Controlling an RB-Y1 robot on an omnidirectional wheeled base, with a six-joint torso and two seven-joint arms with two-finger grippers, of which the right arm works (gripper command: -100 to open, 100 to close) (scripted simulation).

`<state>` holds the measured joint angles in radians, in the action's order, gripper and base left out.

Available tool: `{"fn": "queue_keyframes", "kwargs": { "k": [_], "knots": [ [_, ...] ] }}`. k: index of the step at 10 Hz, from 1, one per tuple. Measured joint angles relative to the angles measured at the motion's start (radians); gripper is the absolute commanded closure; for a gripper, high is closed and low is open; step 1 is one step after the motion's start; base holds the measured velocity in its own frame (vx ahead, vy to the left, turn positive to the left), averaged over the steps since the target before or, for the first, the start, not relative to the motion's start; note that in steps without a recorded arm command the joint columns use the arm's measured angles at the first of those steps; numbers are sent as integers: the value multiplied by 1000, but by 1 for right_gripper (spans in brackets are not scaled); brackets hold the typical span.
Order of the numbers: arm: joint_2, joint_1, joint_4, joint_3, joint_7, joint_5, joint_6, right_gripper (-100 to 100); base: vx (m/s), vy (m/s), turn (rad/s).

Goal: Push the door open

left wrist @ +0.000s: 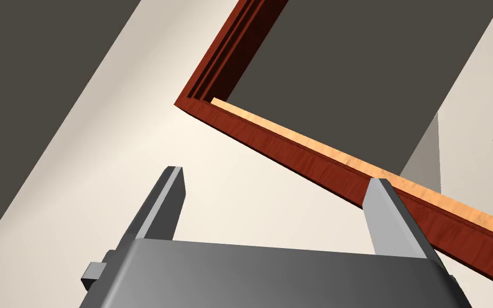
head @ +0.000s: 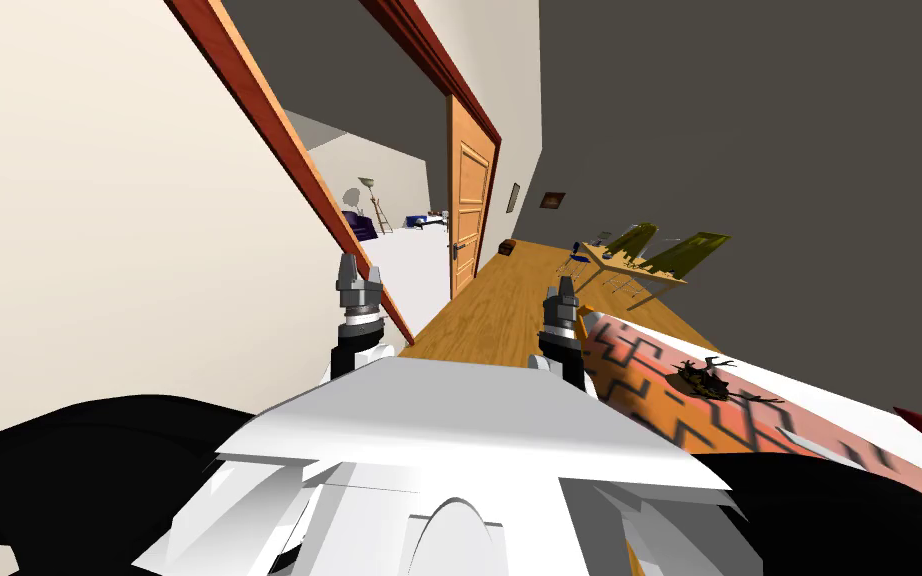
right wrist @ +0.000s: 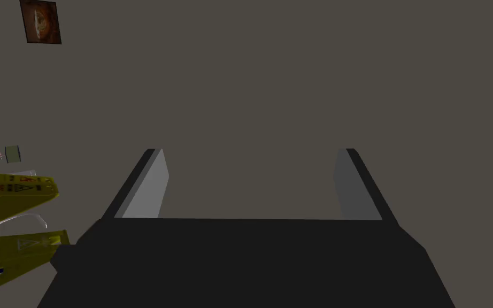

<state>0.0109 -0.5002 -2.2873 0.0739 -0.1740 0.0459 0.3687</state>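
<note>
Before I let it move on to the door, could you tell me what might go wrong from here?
The open left claw sits close beside the red-brown door frame; a finger could snag the frame before reaching the orange panelled door. Neither claw touches that door, which stands well ahead, so a push from here may miss. A dark branchy object lies on the patterned rug near the right claw; driving forward could hit it.
</note>
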Motion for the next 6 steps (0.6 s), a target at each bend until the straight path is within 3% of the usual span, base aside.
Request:
{"fn": "queue_keyframes", "kwargs": {
  "k": [6],
  "knots": [
    [-40,52,81,-75,25,-12,1,-100,188,-32,2]
  ]
}}
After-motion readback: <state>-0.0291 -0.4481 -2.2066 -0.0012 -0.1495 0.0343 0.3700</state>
